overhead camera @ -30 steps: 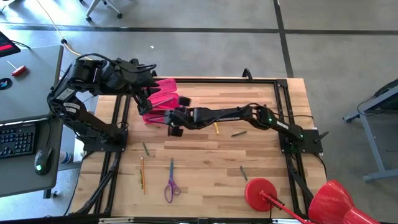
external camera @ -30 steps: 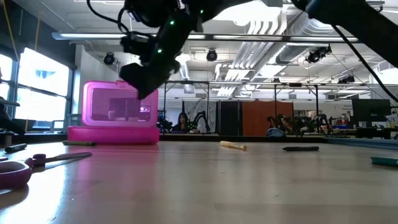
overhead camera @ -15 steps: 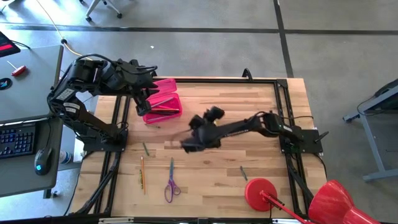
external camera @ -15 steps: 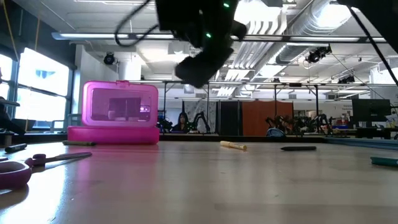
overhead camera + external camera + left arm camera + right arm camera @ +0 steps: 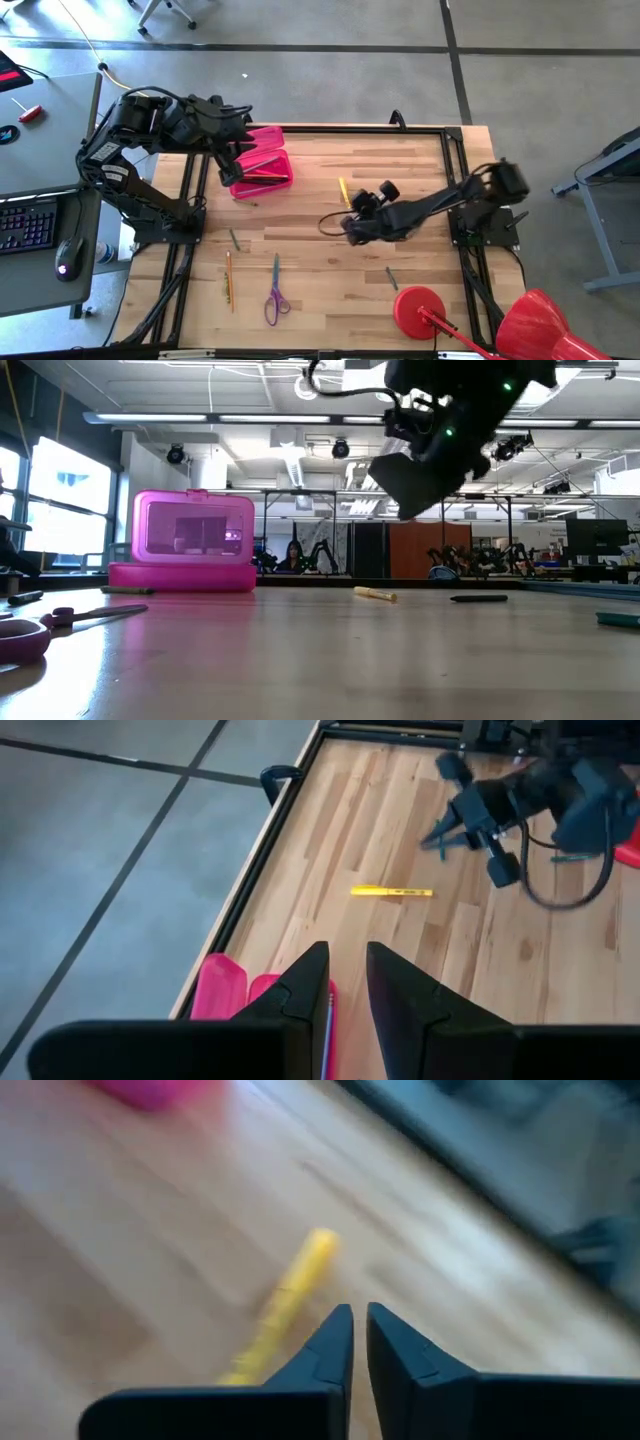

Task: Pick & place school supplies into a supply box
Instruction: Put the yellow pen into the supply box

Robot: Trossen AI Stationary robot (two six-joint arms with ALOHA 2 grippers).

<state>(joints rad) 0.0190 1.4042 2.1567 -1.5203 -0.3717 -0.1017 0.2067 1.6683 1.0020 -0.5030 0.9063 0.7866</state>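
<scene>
On the table lie scissors [image 5: 275, 296] and pens outside the pink box [image 5: 262, 168]; right gripper [image 5: 352, 228] empty, fingers together; left gripper [image 5: 232, 160] slightly parted

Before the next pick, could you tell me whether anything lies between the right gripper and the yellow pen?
Nothing visible does. The right gripper hangs above the table close beside the yellow pen, with only bare wood between them, and holds nothing.

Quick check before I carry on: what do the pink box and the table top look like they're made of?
Pink box: looks like glossy plastic, partly see-through; in the low view the room behind shows faintly through its raised lid. Table top: wood, pale planks with visible grain and joints, smooth, with a slight sheen in the low view.
</scene>
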